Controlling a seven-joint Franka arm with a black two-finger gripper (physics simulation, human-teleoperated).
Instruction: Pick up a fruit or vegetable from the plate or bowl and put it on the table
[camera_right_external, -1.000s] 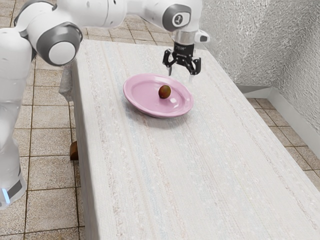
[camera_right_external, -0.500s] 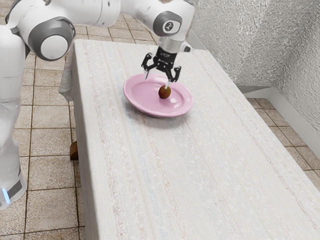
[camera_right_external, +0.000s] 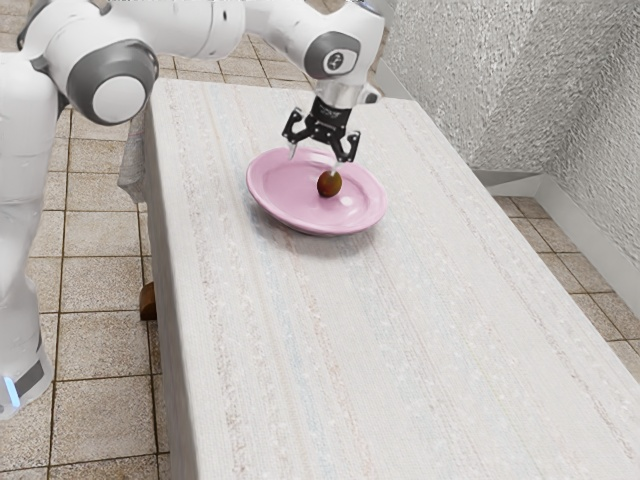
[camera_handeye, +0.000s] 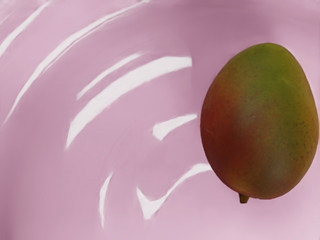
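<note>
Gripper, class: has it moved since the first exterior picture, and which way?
Yes: judged against the unmoved pink plate, the gripper has shifted toward the exterior view's left.

Bright, soft light covers the tablecloth around the plate, with a faint shadow beneath its rim. It probably falls from above. Up close, hard white glare streaks curve across the plate's pink glaze.

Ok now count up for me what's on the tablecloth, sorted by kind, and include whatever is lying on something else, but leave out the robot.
Plate: 1, pink
Fruit, apparently a mango: 1, green and red, lying on the plate
Total: 2
</note>
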